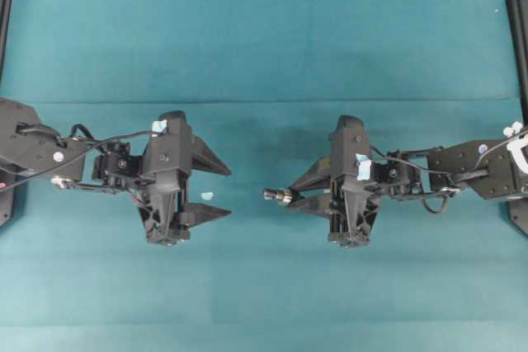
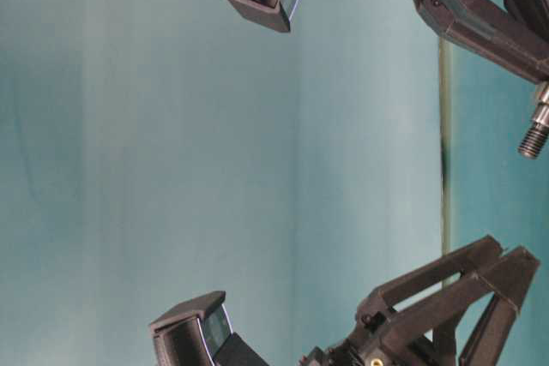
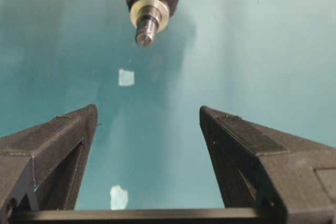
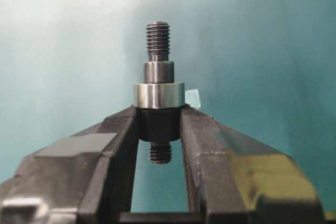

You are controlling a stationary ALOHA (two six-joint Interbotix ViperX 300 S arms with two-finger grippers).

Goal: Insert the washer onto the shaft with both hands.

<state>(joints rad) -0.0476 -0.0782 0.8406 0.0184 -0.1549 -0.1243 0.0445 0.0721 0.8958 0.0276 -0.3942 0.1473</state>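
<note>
**Teal table, washer seated on the gripped shaft**

Teal cloth covered the table [image 1: 264, 39] under both arms. On the left, the left gripper [image 1: 216, 189] hung with its fingers [image 3: 58, 145] spread wide and nothing between them, its tips pointing right toward the middle. A small pale blue tape square [image 1: 207, 195] lay on the cloth between those tips, and a second square sat nearer the wrist camera. Across an open gap, well apart from the left tips, the shaft [image 1: 279, 196] stuck out leftward from the right gripper [image 1: 299, 195], its threaded end free. The washer [image 4: 158, 95] sat around the shaft, resting against the tips of the fingers [image 4: 210, 135]. On the right, the right gripper was clenched on the shaft's dark body just behind the washer.
</note>
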